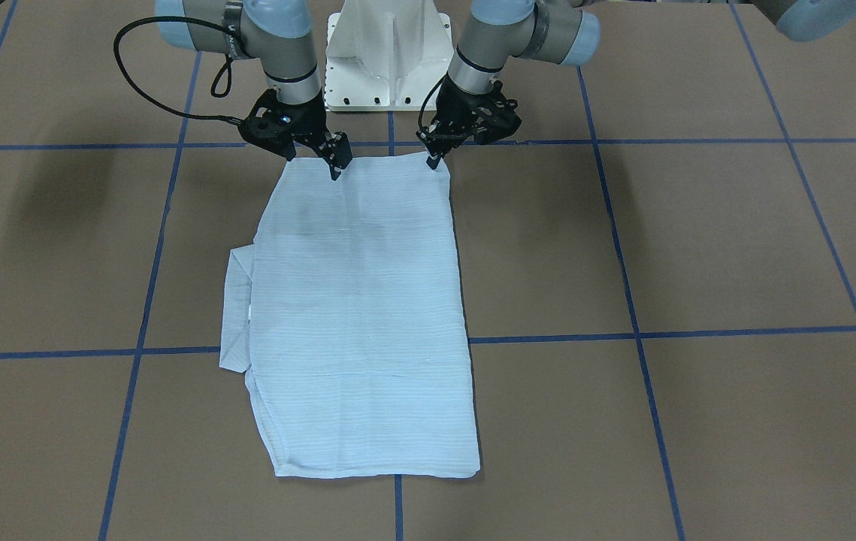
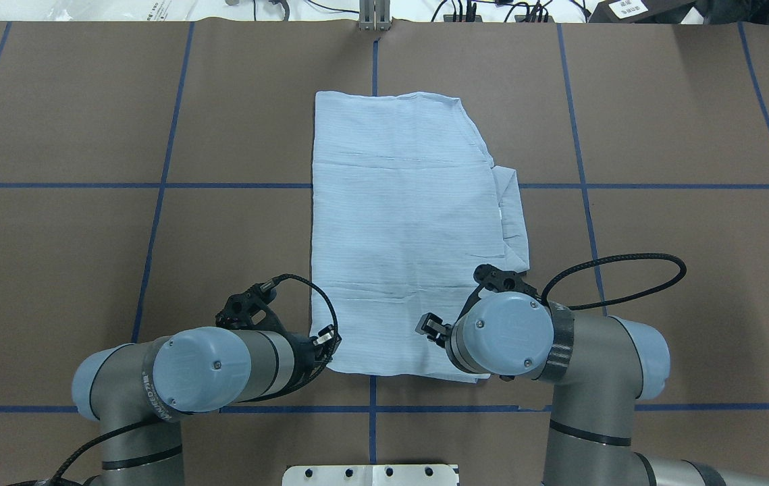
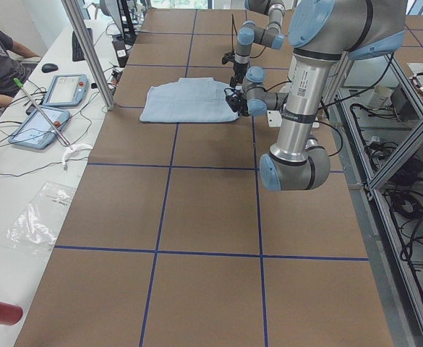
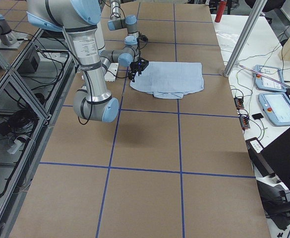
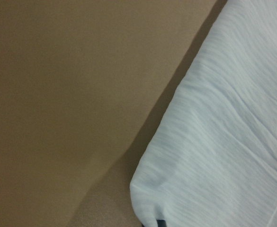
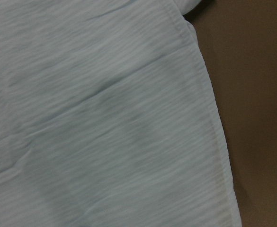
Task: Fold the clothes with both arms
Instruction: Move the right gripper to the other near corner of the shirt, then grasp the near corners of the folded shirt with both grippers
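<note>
Starting at the robot's edge of the table [image 2: 87, 101]: picking out the left gripper [image 1: 434, 159] down on the near left corner of the shirt [image 1: 360, 315], with jaws drawn narrow and, by the look of the wrist view, nipping the hem. Sliding across to the right gripper [image 1: 335, 167], planted on the same near hem just inside the other corner, but cannot tell whether closed on cloth. Further out, finding the shirt flat and central on the table as one long panel running toward the far edge, with a loose flap [image 2: 511, 216] poking out on the right side. Reading the step as carrying the near hem over to the far one. So: secure both pinches first, lift together and level, keep the hem taut between the grips, sweep forward in one arc, land square on the far hem, and mind that flap.
</note>
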Robot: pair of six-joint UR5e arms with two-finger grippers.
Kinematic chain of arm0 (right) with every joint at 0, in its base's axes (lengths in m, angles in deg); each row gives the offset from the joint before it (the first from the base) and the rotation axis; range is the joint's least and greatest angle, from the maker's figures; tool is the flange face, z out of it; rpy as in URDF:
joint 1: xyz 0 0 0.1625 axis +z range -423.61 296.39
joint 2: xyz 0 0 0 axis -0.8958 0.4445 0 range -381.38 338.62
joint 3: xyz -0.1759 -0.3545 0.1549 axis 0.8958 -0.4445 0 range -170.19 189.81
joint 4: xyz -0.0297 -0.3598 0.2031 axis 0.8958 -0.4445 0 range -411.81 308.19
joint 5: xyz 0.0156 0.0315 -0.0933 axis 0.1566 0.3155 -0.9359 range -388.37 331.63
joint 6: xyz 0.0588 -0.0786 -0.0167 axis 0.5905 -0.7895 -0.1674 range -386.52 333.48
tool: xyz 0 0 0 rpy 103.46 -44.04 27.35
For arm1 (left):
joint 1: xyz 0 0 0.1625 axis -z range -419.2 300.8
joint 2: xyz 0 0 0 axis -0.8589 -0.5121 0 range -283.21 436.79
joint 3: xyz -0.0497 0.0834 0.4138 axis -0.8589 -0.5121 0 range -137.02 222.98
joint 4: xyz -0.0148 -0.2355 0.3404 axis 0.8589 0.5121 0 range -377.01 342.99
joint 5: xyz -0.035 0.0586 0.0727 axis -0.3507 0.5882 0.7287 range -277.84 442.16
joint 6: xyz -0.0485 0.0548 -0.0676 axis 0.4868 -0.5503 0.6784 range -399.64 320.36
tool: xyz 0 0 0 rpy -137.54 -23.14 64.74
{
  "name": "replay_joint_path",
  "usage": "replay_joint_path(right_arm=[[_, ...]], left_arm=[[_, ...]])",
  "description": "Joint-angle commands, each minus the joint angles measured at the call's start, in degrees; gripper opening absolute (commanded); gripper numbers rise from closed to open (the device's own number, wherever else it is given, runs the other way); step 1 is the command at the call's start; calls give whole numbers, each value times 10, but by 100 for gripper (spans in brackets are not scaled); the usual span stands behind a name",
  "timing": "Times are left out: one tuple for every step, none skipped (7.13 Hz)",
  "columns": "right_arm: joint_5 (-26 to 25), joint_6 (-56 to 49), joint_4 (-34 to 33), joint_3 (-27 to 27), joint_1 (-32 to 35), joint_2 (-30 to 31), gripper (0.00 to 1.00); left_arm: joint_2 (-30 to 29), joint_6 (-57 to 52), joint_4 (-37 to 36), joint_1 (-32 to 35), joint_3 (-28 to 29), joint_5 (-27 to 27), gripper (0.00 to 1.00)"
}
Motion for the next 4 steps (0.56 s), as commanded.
replay_joint_path(right_arm=[[1, 7, 0, -12, -9, 4, 100], [1, 6, 0, -13, -11, 4, 100], [1, 6, 0, -13, -11, 5, 100], [2, 6, 0, -13, -12, 6, 100]], left_arm=[[0, 0, 0, -1, 1, -1, 0], [0, 0, 0, -1, 2, -1, 0], [0, 0, 0, 0, 3, 0, 0], [0, 0, 0, 0, 3, 0, 0]])
